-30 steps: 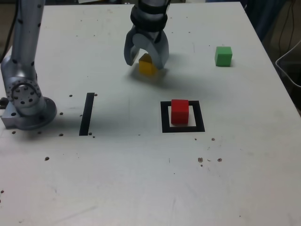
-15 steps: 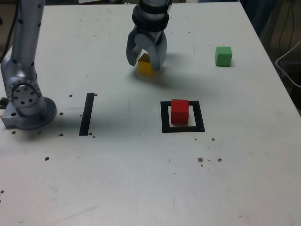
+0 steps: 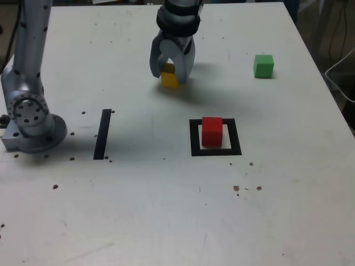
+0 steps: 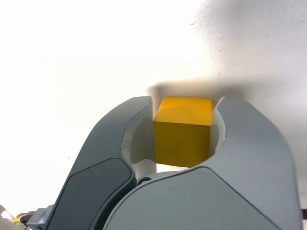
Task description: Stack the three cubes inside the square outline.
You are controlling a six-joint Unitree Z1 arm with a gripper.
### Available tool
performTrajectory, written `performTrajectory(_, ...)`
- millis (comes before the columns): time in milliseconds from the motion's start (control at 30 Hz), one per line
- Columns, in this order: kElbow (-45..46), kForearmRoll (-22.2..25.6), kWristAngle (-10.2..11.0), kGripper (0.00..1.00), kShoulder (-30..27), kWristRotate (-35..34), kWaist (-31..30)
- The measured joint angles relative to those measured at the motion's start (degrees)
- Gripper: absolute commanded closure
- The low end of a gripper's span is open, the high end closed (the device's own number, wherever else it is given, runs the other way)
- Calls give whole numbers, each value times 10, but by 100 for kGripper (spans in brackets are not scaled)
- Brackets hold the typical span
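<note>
In the exterior view, I am looking at the white, speckled surface (image 3: pixel 166 210) with the small matte red cube (image 3: pixel 212 131) sitting inside the thick black square outline of tape (image 3: pixel 216 151), on its white centre. That first cube is looking placed, so I am judging one of three steps done. The small matte green cube (image 3: pixel 263 65) is resting alone, well apart, toward the exterior view's right and farther back. My grey gripper (image 3: pixel 171 73) is hanging over the small matte yellow cube (image 3: pixel 170 77), which is lying behind the square and toward the exterior view's left, with a finger on each side of it. A narrow black strip of tape (image 3: pixel 102 134) is lying near the arm's grey base (image 3: pixel 30 119).

In the wrist view, I am seeing the yellow cube (image 4: pixel 183 131) filling the gap between the fingers (image 4: pixel 127 143), both pads pressing against its sides, so the gripper (image 4: pixel 184 136) is gripping it narrowly. I cannot tell whether it is off the surface (image 4: pixel 72 57). Yellow and green are both waiting to go onto red.
</note>
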Motion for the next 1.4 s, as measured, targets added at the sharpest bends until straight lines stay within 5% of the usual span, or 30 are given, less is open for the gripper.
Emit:
performTrajectory(600, -97, 158, 11, 71, -90, -165, -160)
performTrajectory(967, -161, 222, -8, 71, -72, -301, -234)
performTrajectory(1400, -182, 234, -28, 70, -23, -402, -300)
